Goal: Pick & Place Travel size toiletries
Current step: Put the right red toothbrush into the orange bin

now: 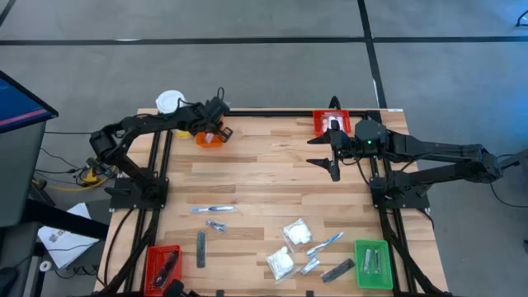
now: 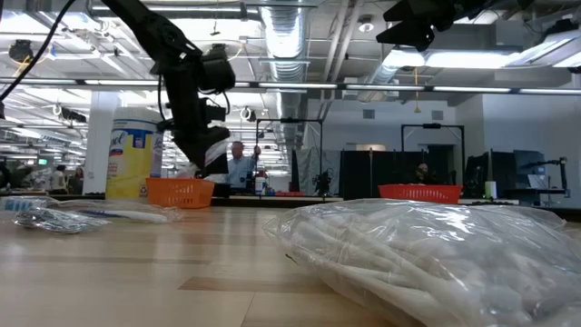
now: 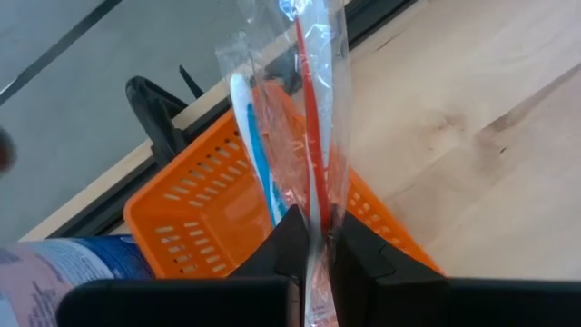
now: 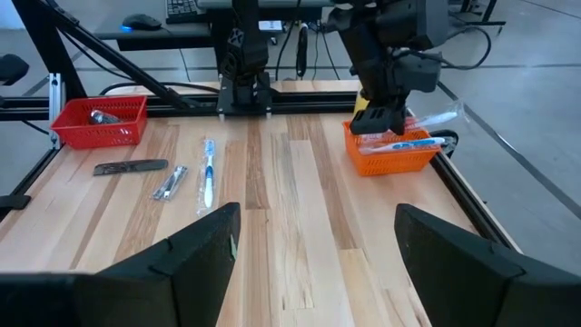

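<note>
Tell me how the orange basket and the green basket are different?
The orange basket sits at the table's far side by the left arm; the green basket sits at the near side by the right arm's base. The left gripper, shut on a wrapped toothbrush, is above the orange basket; no gripper is near the green basket. Both are small plastic baskets.

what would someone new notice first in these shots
The left gripper is shut on a wrapped toothbrush, holding it over the orange bin at the table's far left corner. The right gripper hangs open above the far right side, next to a red bin. More toiletries lie scattered along the near edge, among them two white packets.
</note>
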Motion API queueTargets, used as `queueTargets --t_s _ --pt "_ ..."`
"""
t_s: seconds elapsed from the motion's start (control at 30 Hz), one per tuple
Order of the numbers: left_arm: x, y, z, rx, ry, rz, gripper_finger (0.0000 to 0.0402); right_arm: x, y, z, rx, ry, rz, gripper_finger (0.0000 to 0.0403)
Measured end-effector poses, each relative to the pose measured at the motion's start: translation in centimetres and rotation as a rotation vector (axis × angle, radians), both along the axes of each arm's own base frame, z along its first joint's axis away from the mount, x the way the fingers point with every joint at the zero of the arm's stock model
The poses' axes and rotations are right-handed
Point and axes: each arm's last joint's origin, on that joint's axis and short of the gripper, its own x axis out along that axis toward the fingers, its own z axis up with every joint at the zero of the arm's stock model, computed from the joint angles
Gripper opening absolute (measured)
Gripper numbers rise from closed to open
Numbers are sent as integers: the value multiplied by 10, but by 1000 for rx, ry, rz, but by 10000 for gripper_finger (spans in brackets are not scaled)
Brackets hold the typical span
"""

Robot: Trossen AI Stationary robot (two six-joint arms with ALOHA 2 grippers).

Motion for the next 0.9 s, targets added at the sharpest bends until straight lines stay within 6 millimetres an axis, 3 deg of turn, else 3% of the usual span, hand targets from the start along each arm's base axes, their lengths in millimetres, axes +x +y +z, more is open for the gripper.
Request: queueTargets --t_s 0.37,0.7,0.9 --pt "0 2 -6 3 -13 26 14 1 0 -1 -1 6 1 286" --pt "6 7 -33 -52 49 41 14 1 0 -1 -1 7 2 286" --pt "6 9 -39 -15 101 79 19 1 0 -1 -13 9 6 286"
